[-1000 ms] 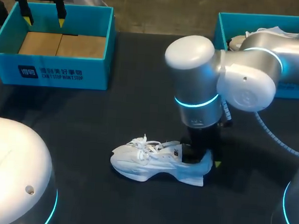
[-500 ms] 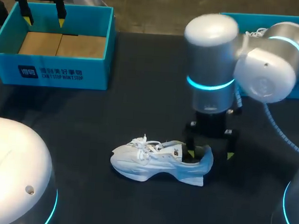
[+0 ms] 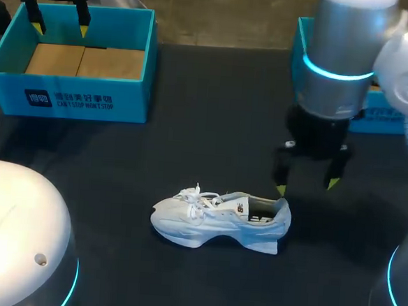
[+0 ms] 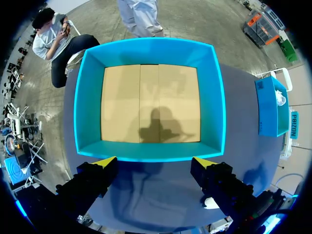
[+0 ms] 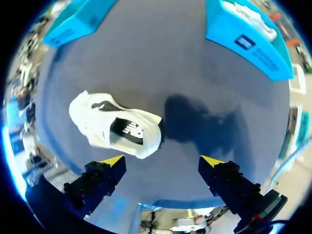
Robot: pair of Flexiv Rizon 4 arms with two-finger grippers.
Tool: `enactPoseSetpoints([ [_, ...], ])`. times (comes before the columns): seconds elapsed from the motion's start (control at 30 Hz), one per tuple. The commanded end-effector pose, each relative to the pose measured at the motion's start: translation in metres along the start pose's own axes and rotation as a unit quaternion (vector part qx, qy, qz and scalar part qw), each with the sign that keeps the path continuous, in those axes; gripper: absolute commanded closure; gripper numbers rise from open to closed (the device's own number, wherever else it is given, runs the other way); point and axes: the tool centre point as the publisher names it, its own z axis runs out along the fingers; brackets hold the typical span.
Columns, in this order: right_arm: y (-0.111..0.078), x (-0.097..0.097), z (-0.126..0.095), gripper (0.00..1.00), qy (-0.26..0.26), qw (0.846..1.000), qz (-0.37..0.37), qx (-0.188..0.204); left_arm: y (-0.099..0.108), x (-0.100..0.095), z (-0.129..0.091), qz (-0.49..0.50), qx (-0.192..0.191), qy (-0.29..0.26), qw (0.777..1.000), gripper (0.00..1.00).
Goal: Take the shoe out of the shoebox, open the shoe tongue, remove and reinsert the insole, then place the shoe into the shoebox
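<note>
Head view is showing the white lace-up sneaker (image 3: 217, 220) resting on the black bench (image 3: 190, 152), your right hand (image 3: 306, 186) hovering released, empty, near its heel. Tongue is probably coming next: be pinching it low, lifting slowly.

In the head view the right arm (image 3: 340, 57) covers most of the second box (image 3: 385, 122) — what lies in it cannot be seen there. The left arm is cut off by the edge just above the left gripper (image 3: 59, 29). In the left wrist view the shoe (image 4: 211, 203) is only a small white bit beside a finger — too small to tell more.
</note>
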Motion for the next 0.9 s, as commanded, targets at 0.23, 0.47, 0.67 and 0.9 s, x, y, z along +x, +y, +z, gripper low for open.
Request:
enactPoseSetpoints([
  [0.23, -0.020, -0.028, -0.009, 0.00, 0.220, 0.933, -0.281, -0.055, 0.000, 0.000, 0.000, 0.000, 0.000, 0.000, 1.000, 0.00],
  [0.47, -0.020, -0.028, -0.009, 0.00, 0.220, 0.933, -0.281, -0.055, 0.000, 0.000, 0.000, 0.000, 0.000, 0.000, 1.000, 0.00],
  [0.67, -0.020, -0.028, -0.009, 0.00, 0.220, 0.933, -0.281, -0.055, 0.000, 0.000, 0.000, 0.000, 0.000, 0.000, 1.000, 0.00],
  [0.9, -0.028, -0.033, 0.007, 0.00, 0.252, 0.884, -0.364, -0.148, 0.000, 0.000, 0.000, 0.000, 0.000, 0.000, 1.000, 0.00],
])
